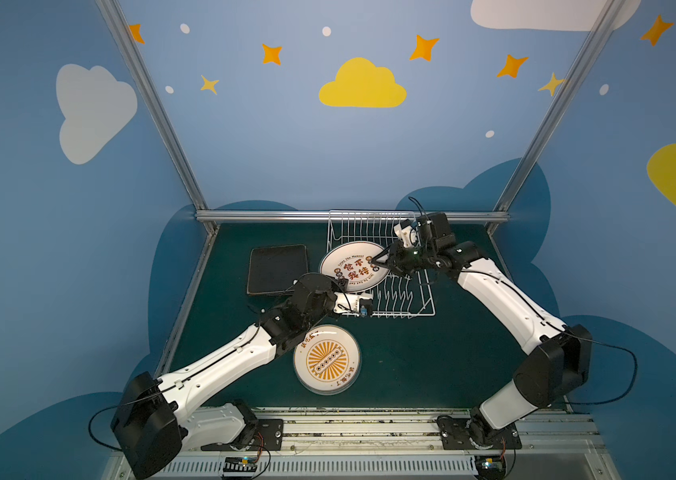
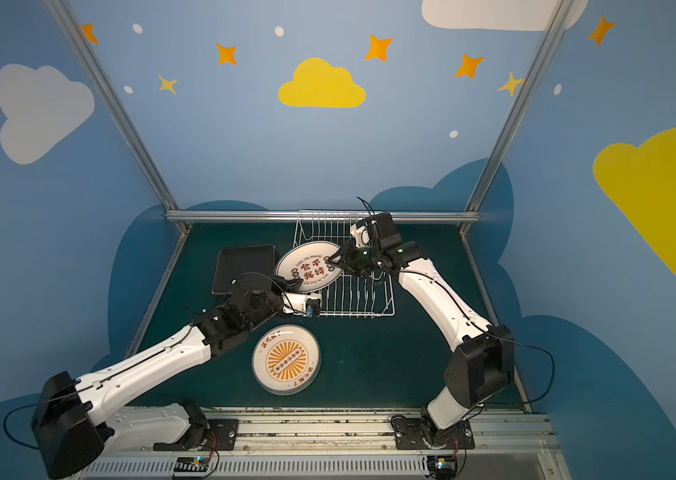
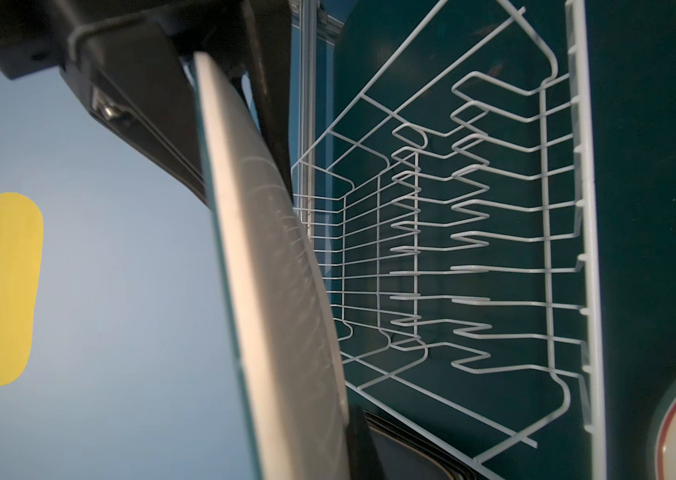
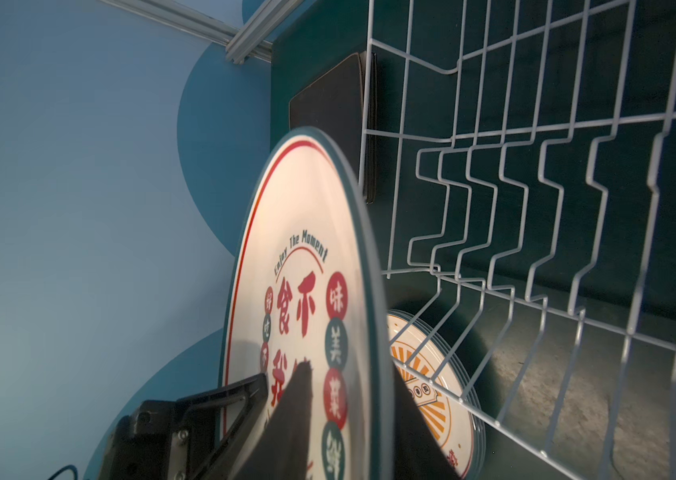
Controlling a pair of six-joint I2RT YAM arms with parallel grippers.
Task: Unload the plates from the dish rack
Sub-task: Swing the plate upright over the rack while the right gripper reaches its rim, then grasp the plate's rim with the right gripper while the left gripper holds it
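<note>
Near: sunburst plates [image 1: 326, 359] stacked flat, faces up, on the table [image 1: 431, 365]. Middle: character plate [image 1: 355, 266], face up, tilted over the rack [image 1: 406, 301], long axis near-left to far-right; left gripper [image 1: 342, 283] clamps its near rim, right gripper [image 1: 374, 262] is closing on its far-right rim. Beyond, left: square plates [image 1: 278, 269], backs up.

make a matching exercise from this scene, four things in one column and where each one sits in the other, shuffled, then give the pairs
Things
1. character plate
2. sunburst plates
3. black square plates
4. dish rack

Places
A. flat on the mat, nearest the arm bases
B. white wire, at the back of the mat
C. raised and tilted, rim between the fingers of the left gripper and the right gripper
D. stacked on the mat, left of the rack in both top views

Pairs: 1-C, 2-A, 3-D, 4-B
</note>
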